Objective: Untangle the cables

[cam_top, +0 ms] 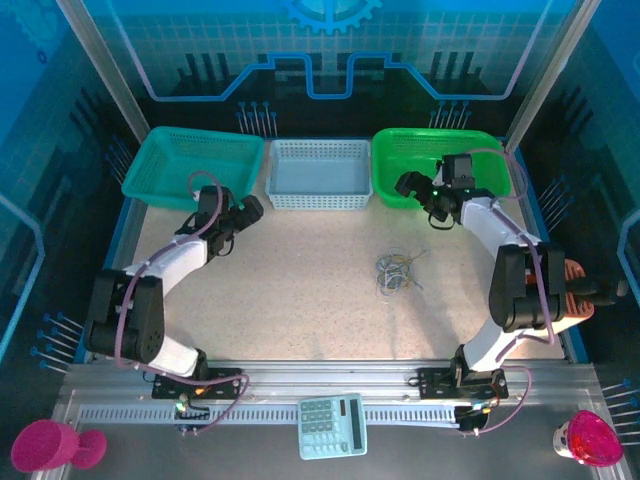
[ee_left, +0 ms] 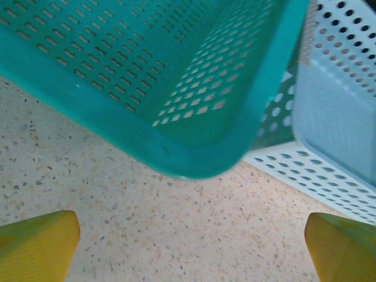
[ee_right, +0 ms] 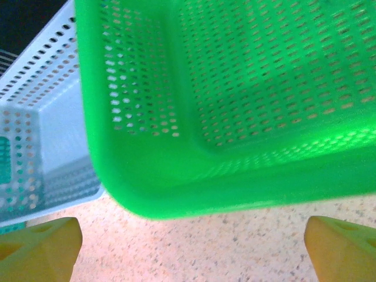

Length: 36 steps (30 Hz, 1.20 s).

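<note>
The left hand [ee_left: 191, 244] and right hand [ee_right: 191, 244] are spread wide. Grabbing the mid-frame cables [cam_top: 395, 268] as one clump could pull knots tighter.

- We find the left basket [cam_top: 150, 192], middle basket [cam_top: 315, 198] and right basket [cam_top: 385, 160] side by side along the table's [cam_top: 300, 300] far edge.
- The cables [cam_top: 393, 270] lie on the table before the right basket, well apart from it.
- A calculator [cam_top: 332, 425] sits at the near edge.
</note>
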Tool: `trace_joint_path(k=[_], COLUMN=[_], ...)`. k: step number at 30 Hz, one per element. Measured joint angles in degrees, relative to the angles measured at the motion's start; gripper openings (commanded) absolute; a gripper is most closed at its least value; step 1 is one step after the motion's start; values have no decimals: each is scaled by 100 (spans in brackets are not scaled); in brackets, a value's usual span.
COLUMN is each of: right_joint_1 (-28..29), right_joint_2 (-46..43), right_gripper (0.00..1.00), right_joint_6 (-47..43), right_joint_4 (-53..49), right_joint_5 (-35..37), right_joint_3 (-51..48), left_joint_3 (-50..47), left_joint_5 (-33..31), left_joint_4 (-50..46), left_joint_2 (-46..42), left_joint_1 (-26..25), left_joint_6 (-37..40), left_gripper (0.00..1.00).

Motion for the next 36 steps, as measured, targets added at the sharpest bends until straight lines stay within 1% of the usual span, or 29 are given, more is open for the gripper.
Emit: trace_joint_path(k=[8,11,16,20,25,28,32,36], right_joint_1=[299,297,278,201,166,164,164,160], right_joint_2=[-1287,-1613,-1952,-1912,-1617,-1344,-1023,-765], right_gripper=[92,90,82,70,54,51,45,40], right_joint_6=[-17,-15,9,4,-4,0,-7,-22], right_joint_4=[-424,-765,-1261,-1471,-1502,-1460,-1388,-1340], right_joint_5=[144,439,944,1147,1274,1279,1316,1405], right_joint_3=[-603,-743,-1036,-1246,-1445,-1456,-1453,-1412], left_joint_3=[535,710,743,560,87,-42,-90,-195], left_joint_5=[308,459,673,841,944,1069,1224,1270], left_joint_4=[411,439,590,678,566,391,96,-96], left_joint_2=[463,566,581,437,-339,-852,-1421,-1856], left_joint_1=[256,267,286,291,291,289,205,-175], left_joint_6=[114,153,153,142,13,-136,-306,-415], left_gripper=[99,99,99,99,99,99,99,99])
